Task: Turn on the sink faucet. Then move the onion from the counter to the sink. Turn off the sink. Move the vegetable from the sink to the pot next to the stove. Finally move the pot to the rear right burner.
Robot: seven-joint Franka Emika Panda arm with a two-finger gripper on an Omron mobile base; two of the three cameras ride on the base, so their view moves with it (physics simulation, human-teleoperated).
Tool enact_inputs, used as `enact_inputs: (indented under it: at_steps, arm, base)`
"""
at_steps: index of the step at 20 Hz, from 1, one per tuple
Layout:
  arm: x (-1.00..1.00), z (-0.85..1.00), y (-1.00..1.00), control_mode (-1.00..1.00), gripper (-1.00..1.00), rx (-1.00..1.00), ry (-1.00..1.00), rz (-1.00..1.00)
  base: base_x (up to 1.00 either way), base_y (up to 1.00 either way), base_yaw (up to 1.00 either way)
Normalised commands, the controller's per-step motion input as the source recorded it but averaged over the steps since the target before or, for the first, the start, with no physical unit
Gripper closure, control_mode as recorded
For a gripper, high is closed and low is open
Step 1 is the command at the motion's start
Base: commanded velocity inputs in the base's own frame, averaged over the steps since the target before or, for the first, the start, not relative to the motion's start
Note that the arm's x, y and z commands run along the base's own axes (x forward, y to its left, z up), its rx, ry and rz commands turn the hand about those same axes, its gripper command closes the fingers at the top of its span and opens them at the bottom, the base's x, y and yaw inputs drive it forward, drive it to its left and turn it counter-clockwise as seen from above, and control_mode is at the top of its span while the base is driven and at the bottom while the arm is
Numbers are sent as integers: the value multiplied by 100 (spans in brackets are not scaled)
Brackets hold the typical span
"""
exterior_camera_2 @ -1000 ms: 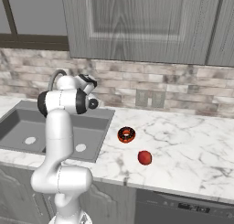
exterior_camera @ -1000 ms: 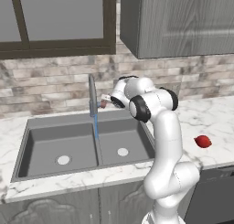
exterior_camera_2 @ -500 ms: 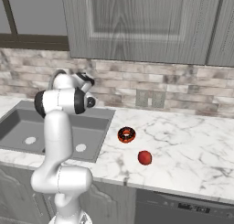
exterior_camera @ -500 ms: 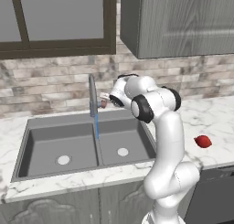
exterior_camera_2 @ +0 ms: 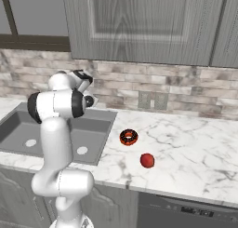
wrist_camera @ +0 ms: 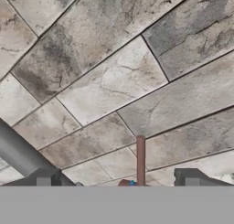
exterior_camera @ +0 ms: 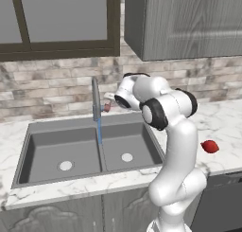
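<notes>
In the left base view, water runs in a thin blue line from the sink faucet (exterior_camera: 96, 99) into the sink (exterior_camera: 61, 146), a grey double basin with pale round drains at the left centre of the frame. So the faucet looks on. The gripper (exterior_camera: 109, 104) sits just right of the slim metal spout, by the small reddish lever at its base; its tips are too small here to judge. A red round object (exterior_camera: 209, 146) lies at the right edge on the counter (exterior_camera: 222, 127), white marble with grey veins.

From the right base view, the arm stands at the left with the hand up near the brick backsplash (exterior_camera_2: 186, 90). The doughnut (exterior_camera_2: 128, 137), red-orange with a dark centre, rests on the marble at frame centre, just right of the sink's edge. The onion, a smooth red ball, sits nearer the front edge, lower right of the doughnut, apart from it. The onion lies well apart from the hand, right and below in this frame. I judge the next move to be a small one, closing in on the reddish lever at the faucet's base.

In the hand view, mottled grey-brown tiles cross the frame slantwise. The two dark fingertips (wrist_camera: 44, 180) stand wide apart at the bottom, holding nothing; the thin reddish lever (wrist_camera: 140, 160) rises between them, untouched.
</notes>
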Motion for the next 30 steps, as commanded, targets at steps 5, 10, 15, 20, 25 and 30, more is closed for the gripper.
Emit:
enact_inputs:
  at_steps: [5,10,15,20,25,30]
  arm:
    - [-49,23,-27,-100,-100,0,0,-10]
    - [-63,15,-40,-100,-100,0,0,-13]
    - [-68,35,-36,-100,-100,0,2,-11]
    - [-63,65,-25,-100,-100,0,8,-8]
    - [-59,74,-28,-100,-100,0,20,-9]
    - [-28,84,-25,-100,-100,-2,40,-3]
  base:
    - [0,0,0]
    - [0,0,0]
    - [0,0,0]
    - [0,0,0]
    - [0,0,0]
    - [0,0,0]
